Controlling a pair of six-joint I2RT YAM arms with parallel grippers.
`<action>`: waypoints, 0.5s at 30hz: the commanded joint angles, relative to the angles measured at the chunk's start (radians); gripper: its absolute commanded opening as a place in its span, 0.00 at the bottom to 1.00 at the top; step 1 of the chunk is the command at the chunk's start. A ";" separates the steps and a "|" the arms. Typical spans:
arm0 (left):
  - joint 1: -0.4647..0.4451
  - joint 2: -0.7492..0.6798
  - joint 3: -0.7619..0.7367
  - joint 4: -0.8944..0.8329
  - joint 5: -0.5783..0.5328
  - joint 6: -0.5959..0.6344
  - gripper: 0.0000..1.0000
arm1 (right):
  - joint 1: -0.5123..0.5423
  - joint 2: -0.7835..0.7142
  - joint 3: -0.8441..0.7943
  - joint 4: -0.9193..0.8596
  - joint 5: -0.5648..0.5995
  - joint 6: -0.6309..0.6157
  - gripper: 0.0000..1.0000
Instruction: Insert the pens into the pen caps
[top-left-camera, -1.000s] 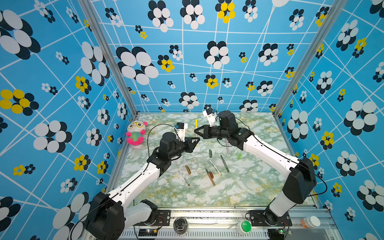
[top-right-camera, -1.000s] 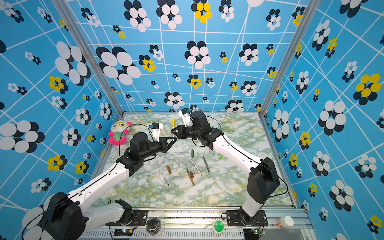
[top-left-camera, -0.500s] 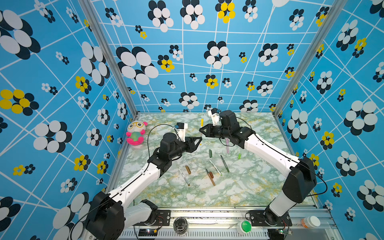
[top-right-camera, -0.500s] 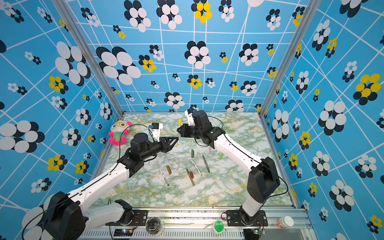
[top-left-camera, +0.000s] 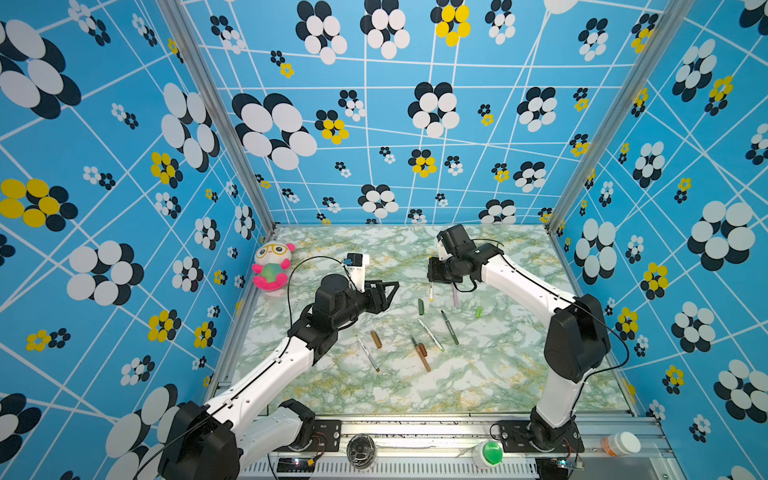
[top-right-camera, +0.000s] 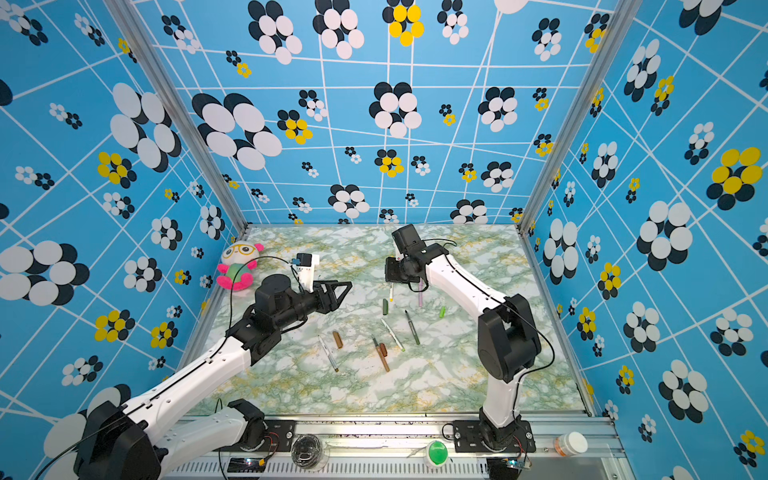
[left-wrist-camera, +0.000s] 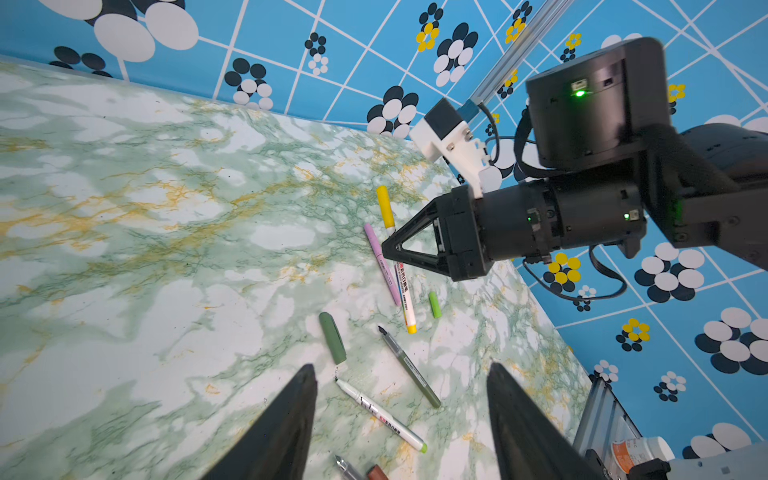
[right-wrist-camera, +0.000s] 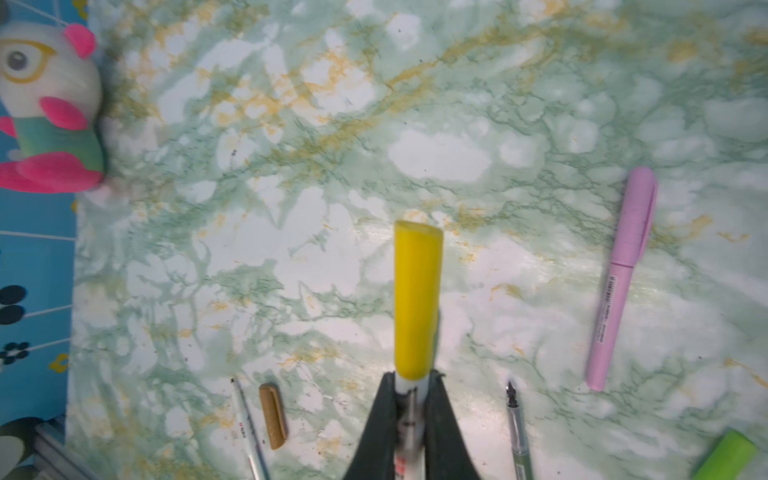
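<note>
Grip first: your right fingers (right-wrist-camera: 384, 419) are closed on the white pen (left-wrist-camera: 404, 295), just behind its yellow cap (right-wrist-camera: 417, 299), which is already seated on it. Your left fingers (left-wrist-camera: 291, 415) stand apart and hold nothing. In both top views the held pen sits right of centre. Its long axis runs almost straight up and down the frame, with the cap end hidden behind the wrist and the yellow tail pointing at the lower edge. The pink pen (top-left-camera: 455, 296), also capped, lies on the worktop (top-left-camera: 478, 374) just to its right and nearly parallel. I judge your next move is a set-down alongside that pink one. I cannot tell whether the tail already touches the worktop. The dark green cap (top-left-camera: 421, 306) lies loose just lower left of the tail.
</note>
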 joint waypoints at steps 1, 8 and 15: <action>-0.004 0.009 -0.003 -0.010 0.003 0.020 0.66 | -0.010 0.080 0.072 -0.114 0.074 -0.066 0.02; -0.003 0.007 -0.007 -0.017 0.001 0.021 0.66 | -0.039 0.221 0.143 -0.134 0.068 -0.075 0.02; -0.003 0.016 -0.003 -0.016 0.005 0.016 0.67 | -0.066 0.288 0.157 -0.140 0.071 -0.089 0.02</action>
